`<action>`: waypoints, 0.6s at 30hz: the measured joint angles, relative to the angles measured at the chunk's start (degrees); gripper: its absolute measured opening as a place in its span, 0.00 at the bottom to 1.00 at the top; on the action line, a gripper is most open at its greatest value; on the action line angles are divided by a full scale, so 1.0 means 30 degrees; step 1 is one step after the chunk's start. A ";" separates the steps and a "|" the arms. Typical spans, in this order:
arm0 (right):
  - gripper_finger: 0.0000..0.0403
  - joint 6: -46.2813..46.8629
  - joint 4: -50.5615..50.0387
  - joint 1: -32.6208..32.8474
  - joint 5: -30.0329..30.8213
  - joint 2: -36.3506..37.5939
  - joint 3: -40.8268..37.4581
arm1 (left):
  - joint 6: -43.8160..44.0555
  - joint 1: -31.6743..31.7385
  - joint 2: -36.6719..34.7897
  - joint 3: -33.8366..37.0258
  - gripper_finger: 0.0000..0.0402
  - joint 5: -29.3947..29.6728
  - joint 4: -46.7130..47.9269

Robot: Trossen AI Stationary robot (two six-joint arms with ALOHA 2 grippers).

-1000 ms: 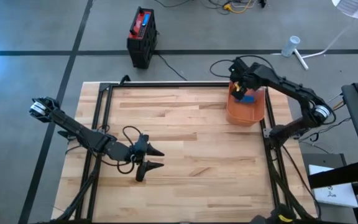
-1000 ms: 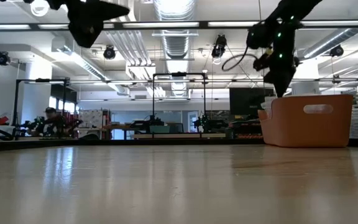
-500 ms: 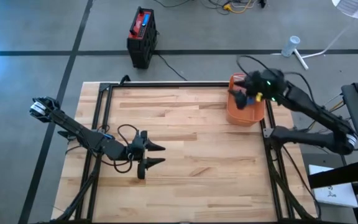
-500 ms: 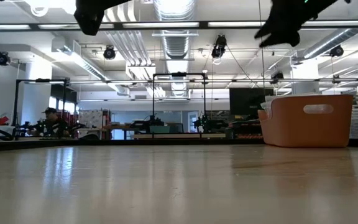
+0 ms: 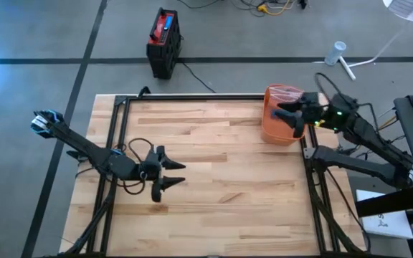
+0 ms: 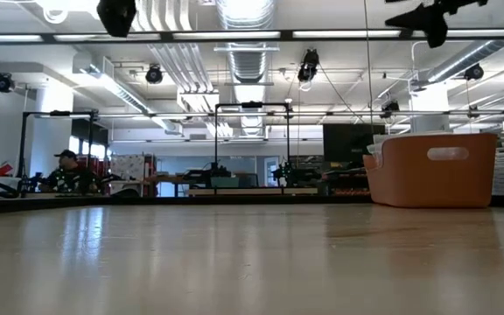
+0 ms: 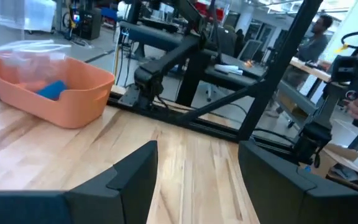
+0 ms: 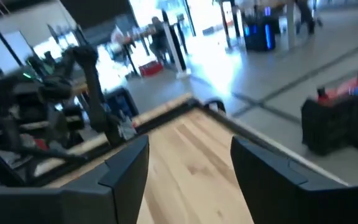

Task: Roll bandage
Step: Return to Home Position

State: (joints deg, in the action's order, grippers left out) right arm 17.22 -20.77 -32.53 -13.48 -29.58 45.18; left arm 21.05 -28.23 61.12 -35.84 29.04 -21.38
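- High view: left jaws spread over the tabletop (image 5: pixel 214 208), left side; right jaws, spread, hover above the orange bin (image 5: pixel 274 135), far right.
- Left wrist view: blue bandage (image 7: pixel 50 91) lies loose inside the bin, job apparently done.
- Right wrist view: nothing between the jaws.

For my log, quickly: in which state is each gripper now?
Left gripper: open, empty, above the table's left side.
Right gripper: open, empty, above the orange bin.
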 joint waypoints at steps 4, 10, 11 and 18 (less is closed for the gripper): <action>0.56 -0.1025 -0.0052 0.0000 -0.0015 0.1979 -0.0311 | 0.0204 -0.0036 -0.2264 -0.0006 0.54 -0.0711 0.3783; 0.59 0.0041 0.1071 0.0007 -0.0180 0.5128 -0.3364 | 0.3254 -0.0180 -0.5208 -0.0006 0.54 -0.5173 0.7139; 0.59 0.0430 0.1517 0.0015 -0.0221 0.5675 -0.4113 | 0.3040 -0.0301 -0.5513 -0.0006 0.54 -0.5452 0.7125; 0.60 0.3765 1.0233 0.0546 -0.3645 0.9553 -1.2332 | 0.0702 -0.1617 -0.6886 0.0166 0.54 -0.5243 0.6760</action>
State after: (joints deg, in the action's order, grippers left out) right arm 28.52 9.93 -30.90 -24.42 -0.92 8.18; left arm 23.15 -33.08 40.46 -35.34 13.31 -1.10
